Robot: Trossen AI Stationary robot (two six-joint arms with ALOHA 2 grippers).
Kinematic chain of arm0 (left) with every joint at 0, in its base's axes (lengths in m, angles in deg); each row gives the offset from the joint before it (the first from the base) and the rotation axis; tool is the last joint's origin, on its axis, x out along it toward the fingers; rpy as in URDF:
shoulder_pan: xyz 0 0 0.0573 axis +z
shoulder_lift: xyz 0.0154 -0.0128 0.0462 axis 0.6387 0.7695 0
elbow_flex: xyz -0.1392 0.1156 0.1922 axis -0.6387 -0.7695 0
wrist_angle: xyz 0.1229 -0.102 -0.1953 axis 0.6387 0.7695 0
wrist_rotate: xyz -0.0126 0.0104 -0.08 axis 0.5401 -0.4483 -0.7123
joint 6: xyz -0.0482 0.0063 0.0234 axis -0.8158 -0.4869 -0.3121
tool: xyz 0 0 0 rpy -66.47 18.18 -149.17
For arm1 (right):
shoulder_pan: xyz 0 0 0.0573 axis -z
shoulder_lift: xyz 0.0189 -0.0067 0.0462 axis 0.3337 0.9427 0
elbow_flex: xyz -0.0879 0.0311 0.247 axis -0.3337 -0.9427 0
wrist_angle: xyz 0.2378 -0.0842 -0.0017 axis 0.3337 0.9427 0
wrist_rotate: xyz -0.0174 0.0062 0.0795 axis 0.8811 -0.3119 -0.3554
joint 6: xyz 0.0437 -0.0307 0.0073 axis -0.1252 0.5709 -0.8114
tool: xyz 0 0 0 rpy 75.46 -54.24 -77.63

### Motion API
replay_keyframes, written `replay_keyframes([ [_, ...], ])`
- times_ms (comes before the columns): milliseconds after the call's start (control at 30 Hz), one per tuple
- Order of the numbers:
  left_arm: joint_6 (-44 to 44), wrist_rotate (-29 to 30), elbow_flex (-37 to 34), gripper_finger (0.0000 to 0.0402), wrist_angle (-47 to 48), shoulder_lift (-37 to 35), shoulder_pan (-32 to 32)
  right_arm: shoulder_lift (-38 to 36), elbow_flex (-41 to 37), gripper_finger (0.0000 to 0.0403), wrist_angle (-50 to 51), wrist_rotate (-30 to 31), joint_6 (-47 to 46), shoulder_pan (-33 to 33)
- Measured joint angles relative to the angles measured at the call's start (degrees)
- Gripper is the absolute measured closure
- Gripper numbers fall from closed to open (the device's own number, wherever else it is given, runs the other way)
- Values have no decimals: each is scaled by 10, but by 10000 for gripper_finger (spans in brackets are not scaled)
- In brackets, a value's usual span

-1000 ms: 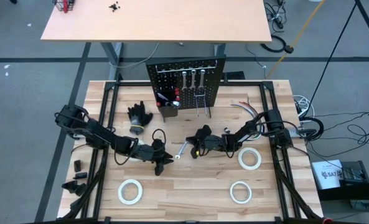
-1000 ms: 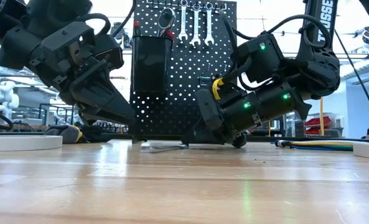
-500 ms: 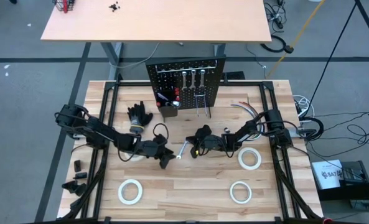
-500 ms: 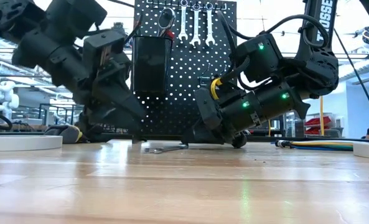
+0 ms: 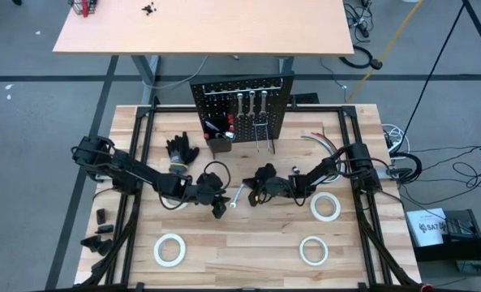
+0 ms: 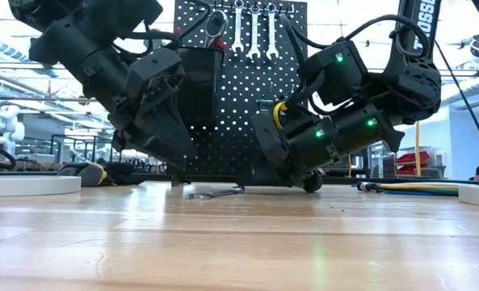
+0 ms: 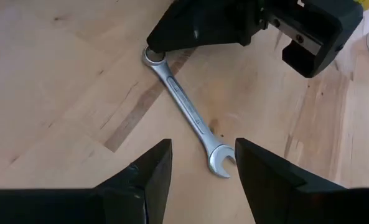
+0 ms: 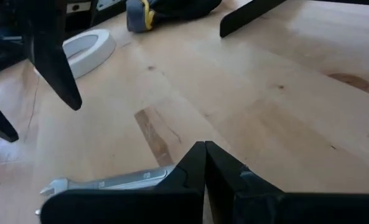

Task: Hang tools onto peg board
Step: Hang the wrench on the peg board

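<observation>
From above, three wrenches hang on the peg board (image 5: 242, 104), and its black bin (image 5: 218, 143) holds red and black screwdrivers. One wrench (image 5: 236, 197) lies flat on the table (image 5: 248, 247) between both grippers, and four tape rolls wait too.

Left wrist view: the left gripper (image 7: 201, 169) is spread wide over the wrench's open end.

Right wrist view: the right gripper (image 8: 205, 154) is pressed together — its tips sit at the wrench's other end.

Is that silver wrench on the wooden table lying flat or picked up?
Lying flat. The silver open-end wrench rests along the light wooden tabletop; the right gripper presses one end, the left gripper hovers open above.
</observation>
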State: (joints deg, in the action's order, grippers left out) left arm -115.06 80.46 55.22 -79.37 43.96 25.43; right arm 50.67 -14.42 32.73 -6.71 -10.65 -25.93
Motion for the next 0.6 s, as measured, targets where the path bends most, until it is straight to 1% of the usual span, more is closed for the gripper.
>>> replay_keyframes([
  [233, 0, 0, 0, 223, 0, 0, 0, 0, 1, 403, 1, 9, -10, 0],
  [433, -5, 0, 0, 223, 0, 0, 0, 0, 18, 403, 47, 11, -13, 0],
  [600, -37, 0, 0, 223, 0, 0, 0, -2, 43, 403, 100, 16, -53, 0],
])
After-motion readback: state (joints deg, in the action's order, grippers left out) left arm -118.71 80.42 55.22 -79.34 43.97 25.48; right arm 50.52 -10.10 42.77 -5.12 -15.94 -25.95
